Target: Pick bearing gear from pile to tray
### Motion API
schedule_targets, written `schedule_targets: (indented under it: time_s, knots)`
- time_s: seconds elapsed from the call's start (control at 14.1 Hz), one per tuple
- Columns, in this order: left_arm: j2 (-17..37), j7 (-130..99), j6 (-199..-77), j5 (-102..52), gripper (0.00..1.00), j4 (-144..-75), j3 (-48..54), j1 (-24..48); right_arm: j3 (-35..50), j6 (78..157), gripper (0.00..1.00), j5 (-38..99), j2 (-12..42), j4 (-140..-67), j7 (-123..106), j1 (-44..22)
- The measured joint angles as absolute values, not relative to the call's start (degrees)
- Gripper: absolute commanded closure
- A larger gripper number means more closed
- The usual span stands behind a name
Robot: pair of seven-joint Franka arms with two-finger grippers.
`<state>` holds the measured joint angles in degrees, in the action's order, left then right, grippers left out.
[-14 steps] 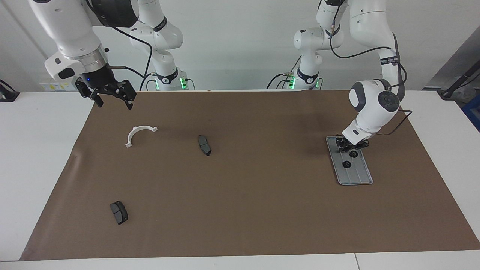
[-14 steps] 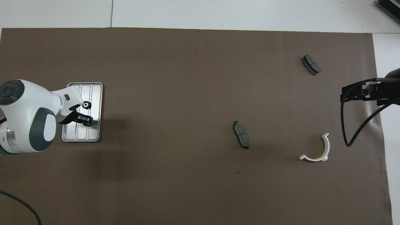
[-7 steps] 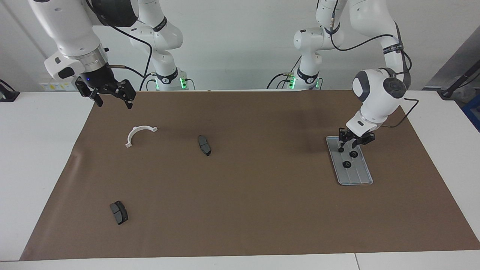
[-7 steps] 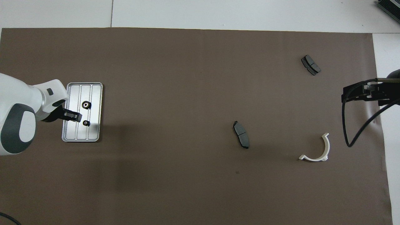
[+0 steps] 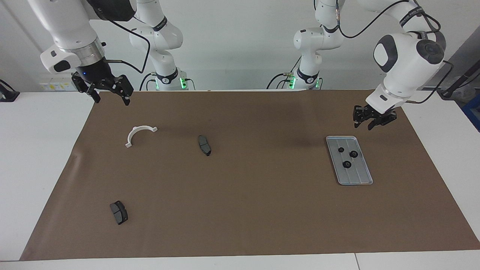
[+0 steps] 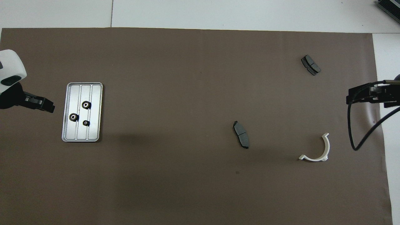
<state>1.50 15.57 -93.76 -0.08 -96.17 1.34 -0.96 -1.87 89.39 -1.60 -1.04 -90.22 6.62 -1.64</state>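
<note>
The silver tray (image 5: 360, 176) lies on the brown mat toward the left arm's end; it also shows in the overhead view (image 6: 93, 131). Three small black bearing gears (image 5: 353, 153) lie on it, seen from above too (image 6: 73, 117). My left gripper (image 5: 374, 122) (image 6: 47, 106) is open and empty, raised over the mat beside the tray. My right gripper (image 5: 109, 99) is open and empty, waiting high over the mat's edge at the right arm's end (image 6: 362, 95). No loose gear shows on the mat.
A white arc bracket (image 5: 131, 135) (image 6: 327, 148) lies under the right gripper's side. One dark grey pad (image 5: 204, 145) (image 6: 241, 134) lies mid-mat. A second pad (image 5: 119, 212) (image 6: 310, 64) lies farther from the robots.
The left gripper left a gear on the tray, then rose and drew back off the tray toward the left arm's end. The right gripper shifted slightly outward.
</note>
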Motion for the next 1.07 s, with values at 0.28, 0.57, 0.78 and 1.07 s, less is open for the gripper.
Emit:
schedule_targets:
  time_s: [0.28,0.57,0.78,1.07]
  knots:
    - [1.5,15.5,-87.0,-0.1,0.00,-89.3,1.3,-1.0,-1.9,89.4,0.00,-1.6,-1.0,-90.2,6.6,-1.7]
    - [1.4,15.5,-86.9,-0.1,0.00,-88.5,1.5,-1.0,-1.9,89.4,0.00,-1.6,-1.0,-90.3,6.6,-1.7]
    - [1.2,15.5,-86.9,-0.1,0.00,-88.3,1.6,-0.9,-1.9,89.4,0.00,-1.6,-1.0,-90.4,6.6,-1.7]
    - [0.8,15.5,-87.0,-0.1,0.00,-88.3,2.0,-0.9,-2.1,89.4,0.00,-1.6,-1.0,-90.5,6.6,-1.6]
